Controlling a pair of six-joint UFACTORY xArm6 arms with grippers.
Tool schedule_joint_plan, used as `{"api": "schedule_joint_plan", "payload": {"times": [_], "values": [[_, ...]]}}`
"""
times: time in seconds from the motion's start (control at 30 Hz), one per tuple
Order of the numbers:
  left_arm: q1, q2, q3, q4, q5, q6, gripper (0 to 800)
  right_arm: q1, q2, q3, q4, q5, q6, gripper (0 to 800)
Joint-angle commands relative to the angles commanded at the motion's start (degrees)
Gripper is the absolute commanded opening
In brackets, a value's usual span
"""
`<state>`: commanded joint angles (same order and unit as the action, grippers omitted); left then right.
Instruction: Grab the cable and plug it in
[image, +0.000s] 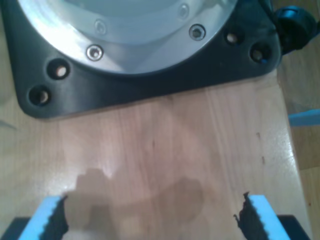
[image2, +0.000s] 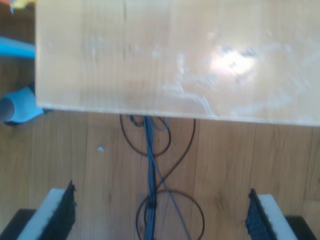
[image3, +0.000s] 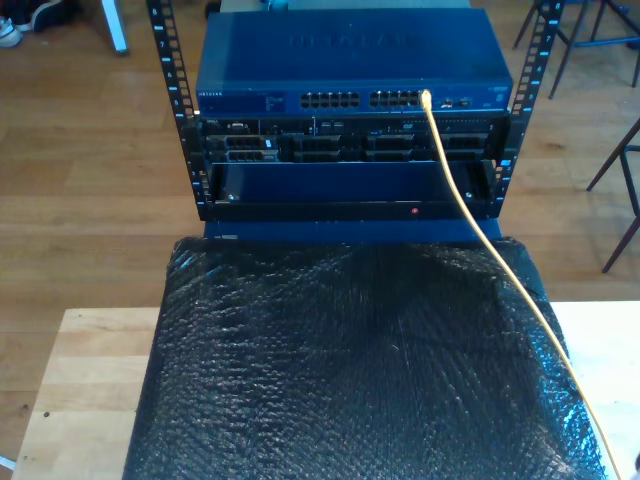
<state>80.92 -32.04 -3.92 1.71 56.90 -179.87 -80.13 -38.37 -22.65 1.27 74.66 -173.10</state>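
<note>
Yellow cable (image3: 480, 235) runs in the exterior view from the lower right of the frame, across the black bubble wrap (image3: 350, 370), up to a port near the right end of the port row on the blue switch (image3: 350, 60) at upper centre. Its long axis lies on a diagonal, lower right to upper centre-right, with a slight bow; the upper end points into the switch face and appears seated there, although the plug itself is too small to confirm.

The first gripper (image: 152, 217) stands wide open over a bare wooden table (image: 175, 140), with nothing between the pads and a black mounting base (image: 150, 80) with a silver flange just ahead. The second gripper (image2: 160, 215) is also wide open, holding nothing, above a wood floor where thin dark wires (image2: 150, 165) loop below a table edge (image2: 175, 60).

Risks, as a judgement:
1. The cable hangs unsupported between rack (image3: 180, 110) and wrap. An arm sweeping across it could snag it and pull the end out of the port.
2. The dark floor wires could be mistaken for the target. Only the yellow one is correct.
3. A grasp far from the plug gives poor control of the tip.
</note>
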Motion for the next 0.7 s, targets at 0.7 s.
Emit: {"api": "schedule_joint_plan", "payload": {"times": [0.7], "values": [[0.00,0.00,0.00,0.00,0.00,0.00,800,-0.18,-1.93,12.22,-0.09,-13.54,-0.09,798]]}}
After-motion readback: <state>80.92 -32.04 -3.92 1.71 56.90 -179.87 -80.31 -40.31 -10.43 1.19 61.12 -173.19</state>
